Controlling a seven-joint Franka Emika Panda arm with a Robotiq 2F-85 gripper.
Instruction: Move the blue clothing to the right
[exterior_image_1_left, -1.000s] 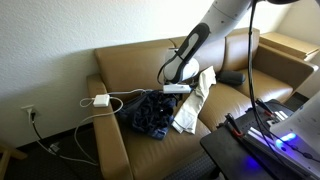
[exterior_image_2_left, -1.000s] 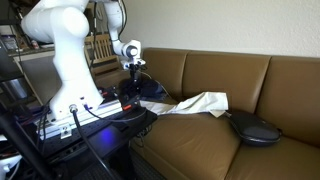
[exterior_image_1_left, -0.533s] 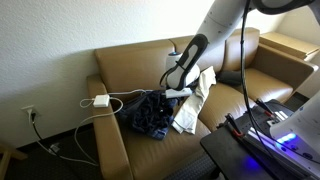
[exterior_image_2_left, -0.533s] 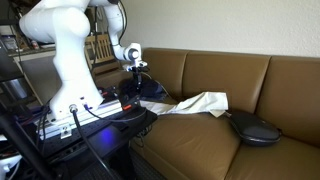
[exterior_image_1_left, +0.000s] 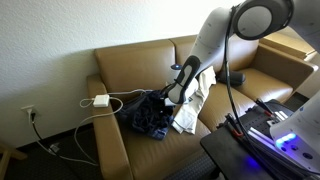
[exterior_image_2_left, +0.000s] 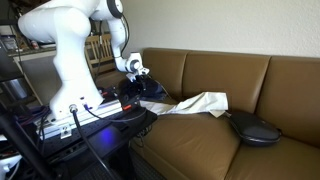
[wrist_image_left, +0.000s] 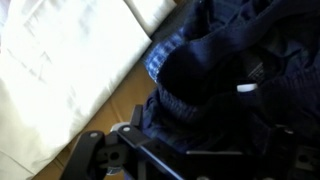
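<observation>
Dark-blue crumpled clothing (exterior_image_1_left: 148, 112) lies just beside the white folded cloth (exterior_image_1_left: 192, 108); claw (exterior_image_1_left: 170, 98) at its edge, grip state indeterminable. Rightward move not yet made.

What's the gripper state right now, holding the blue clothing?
Gripper: low at the blue clothing; open or closed cannot be told, since its fingertips are lost against the dark fabric.

Brown leather sofa against a pale wall

The sofa (exterior_image_1_left: 130, 65) has wide padded arms and smooth seat cushions, and in both exterior views it backs onto a cream, lightly textured wall (exterior_image_1_left: 60, 30). A wall socket (exterior_image_1_left: 29, 112) sits low beside one arm, and a wooden side table (exterior_image_1_left: 290, 45) stands beyond the far arm. The light is uneven.
</observation>
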